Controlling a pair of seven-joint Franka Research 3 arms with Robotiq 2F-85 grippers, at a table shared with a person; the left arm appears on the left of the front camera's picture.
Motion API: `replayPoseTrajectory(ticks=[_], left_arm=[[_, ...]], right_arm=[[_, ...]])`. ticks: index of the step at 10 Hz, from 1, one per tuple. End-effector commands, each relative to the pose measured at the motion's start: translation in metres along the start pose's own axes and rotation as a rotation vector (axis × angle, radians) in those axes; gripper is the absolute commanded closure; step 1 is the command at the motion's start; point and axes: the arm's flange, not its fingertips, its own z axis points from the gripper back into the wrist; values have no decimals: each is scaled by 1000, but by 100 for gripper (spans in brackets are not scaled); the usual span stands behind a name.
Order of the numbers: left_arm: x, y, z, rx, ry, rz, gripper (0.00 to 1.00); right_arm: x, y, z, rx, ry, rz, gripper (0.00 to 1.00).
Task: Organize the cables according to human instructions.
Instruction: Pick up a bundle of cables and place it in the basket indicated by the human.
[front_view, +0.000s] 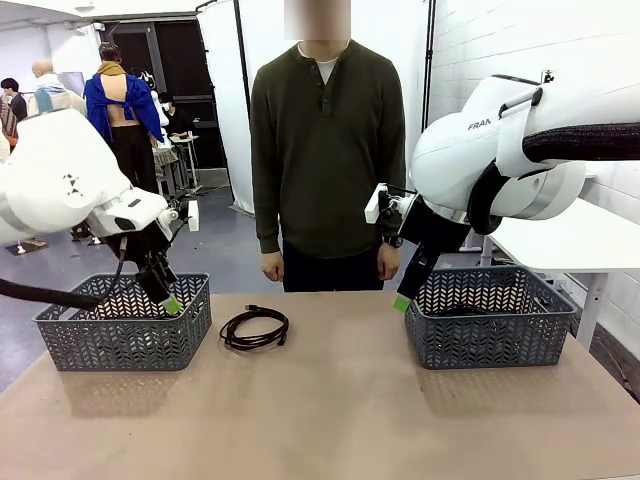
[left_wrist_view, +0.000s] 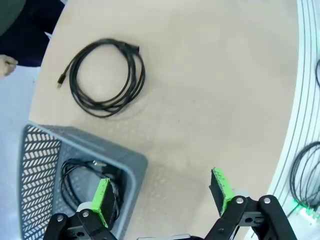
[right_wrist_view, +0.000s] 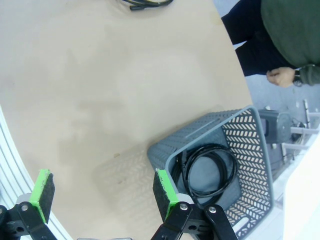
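One black cable lies coiled on the tan table between the two baskets; it also shows as the coil in the left wrist view and the coil's edge at the top of the right wrist view. A second cable lies inside the left grey basket. Another cable rests in the right grey basket. My left gripper hangs open over the left basket's inner rim, empty. My right gripper hangs open at the right basket's inner edge, empty.
A person in a dark green top stands at the far side of the table, with one hand and the other hand hanging down. The left basket's wall and the right basket's rim lie close under my fingers. A white table stands at the right.
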Motion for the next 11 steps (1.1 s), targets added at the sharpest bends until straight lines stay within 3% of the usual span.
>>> replayPoseTrajectory(ticks=[1, 11], left_arm=[[-6, -24, -12, 19, -80, 7, 0], [3, -33, -20, 5, -52, -1, 0]], right_arm=[[-1, 0, -1, -9, 1, -1, 0], [-1, 0, -1, -9, 1, -1, 0]])
